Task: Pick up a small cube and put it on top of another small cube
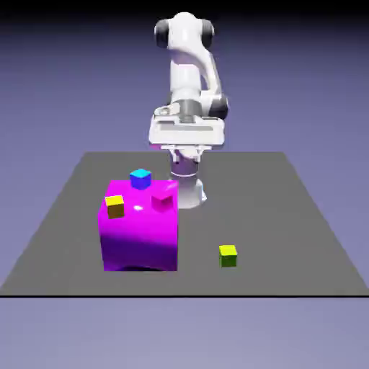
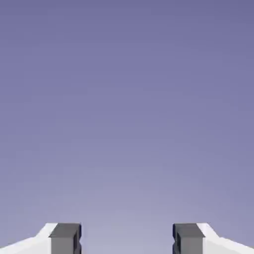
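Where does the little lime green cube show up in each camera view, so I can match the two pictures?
Exterior view: the lime green cube sits alone on the grey table, lower right of middle, right of the big magenta block.
Hand view: not in it; only backdrop and the two finger tips show.
Shared landmark: the blue-violet backdrop, and the gripper, open with nothing between its tips.

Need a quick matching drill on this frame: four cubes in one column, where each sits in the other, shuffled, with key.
Things:
1. lime cube
2. orange-yellow cube
3. blue cube
4. small pink cube

Places:
A. on the magenta block, exterior view's left front corner
B. on the table, alone
C. on the block, at its far edge
D. on the block, exterior view's right

Pairs: 1-B, 2-A, 3-C, 4-D
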Action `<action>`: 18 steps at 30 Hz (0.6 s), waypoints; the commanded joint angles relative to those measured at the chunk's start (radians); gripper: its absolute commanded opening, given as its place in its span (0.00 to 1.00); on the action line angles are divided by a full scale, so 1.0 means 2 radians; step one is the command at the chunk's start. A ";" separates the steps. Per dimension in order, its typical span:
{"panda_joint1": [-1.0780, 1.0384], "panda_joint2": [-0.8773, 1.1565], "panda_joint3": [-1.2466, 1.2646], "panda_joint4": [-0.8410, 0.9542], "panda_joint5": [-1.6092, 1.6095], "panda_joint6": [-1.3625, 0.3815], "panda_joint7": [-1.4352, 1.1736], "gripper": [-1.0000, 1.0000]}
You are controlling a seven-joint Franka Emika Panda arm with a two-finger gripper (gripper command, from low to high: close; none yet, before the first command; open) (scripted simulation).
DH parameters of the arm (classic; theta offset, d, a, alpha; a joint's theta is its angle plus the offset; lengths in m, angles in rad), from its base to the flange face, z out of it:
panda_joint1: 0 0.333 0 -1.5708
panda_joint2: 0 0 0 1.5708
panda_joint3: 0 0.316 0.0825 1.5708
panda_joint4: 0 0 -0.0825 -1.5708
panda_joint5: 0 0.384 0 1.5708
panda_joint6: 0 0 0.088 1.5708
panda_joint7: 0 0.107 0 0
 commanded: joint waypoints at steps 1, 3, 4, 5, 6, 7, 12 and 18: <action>0.005 0.018 0.003 0.004 -0.002 -0.006 0.009 0.50; 0.013 0.054 0.010 0.012 -0.005 -0.018 0.026 0.50; 0.018 0.073 0.014 0.016 -0.006 -0.024 0.035 0.50; 0.022 0.091 0.017 0.020 -0.008 -0.030 0.044 0.50; 0.027 0.109 0.020 0.024 -0.010 -0.035 0.053 0.50; 0.031 0.127 0.024 0.028 -0.011 -0.041 0.061 0.50; 0.054 0.217 0.041 0.048 -0.019 -0.071 0.105 0.50; 0.081 0.326 0.061 0.072 -0.029 -0.106 0.158 0.50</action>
